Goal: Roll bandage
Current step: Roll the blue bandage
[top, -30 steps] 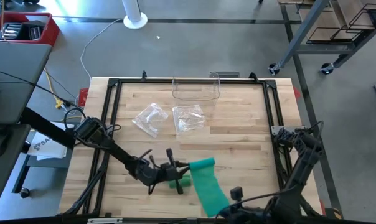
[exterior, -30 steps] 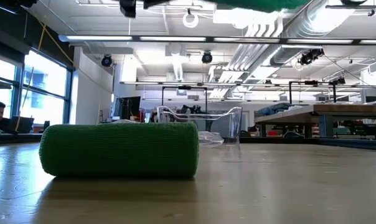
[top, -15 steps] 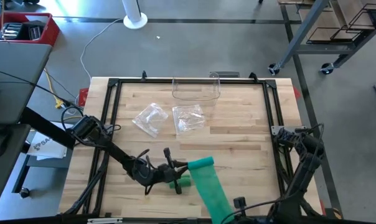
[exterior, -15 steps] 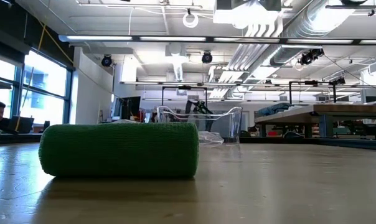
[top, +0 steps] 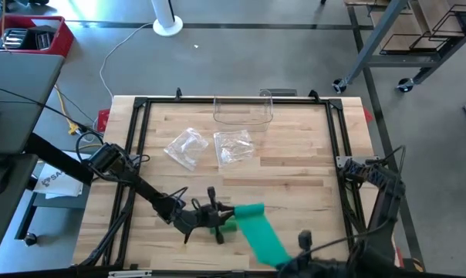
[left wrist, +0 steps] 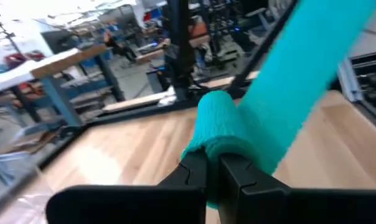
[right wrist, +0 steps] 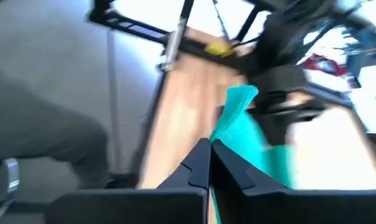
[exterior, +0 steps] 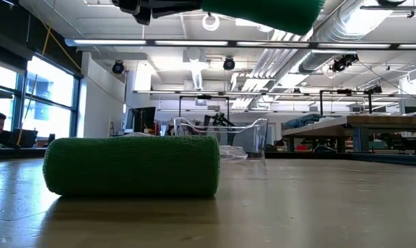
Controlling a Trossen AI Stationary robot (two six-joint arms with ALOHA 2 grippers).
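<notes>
- Near the table's [top: 295, 166] front edge, left of centre, your left gripper [top: 227, 213] is pinched shut on the rolled end of the bandage [top: 258, 228].
- Its wrist view shows both fingers [left wrist: 228, 174] together on the teal roll [left wrist: 220, 127], with the loose strip running up and away from it.
- From that roll the strip stretches toward the front right corner, taut and off the wood, up to your right gripper [top: 288, 259].
- Your right gripper sits at the front edge, right of centre; its fingers [right wrist: 203, 163] are closed on the strip's free end [right wrist: 238, 121].
- A second roll [exterior: 132, 165], dark green, lies on its side on the wood just beside the left gripper; the low view shows it resting flat, not held by anything.
- Toward the back edge you have a clear tray [top: 243, 110], and two clear bags [top: 188, 146] lie near mid-table, well apart from the bandage.
</notes>
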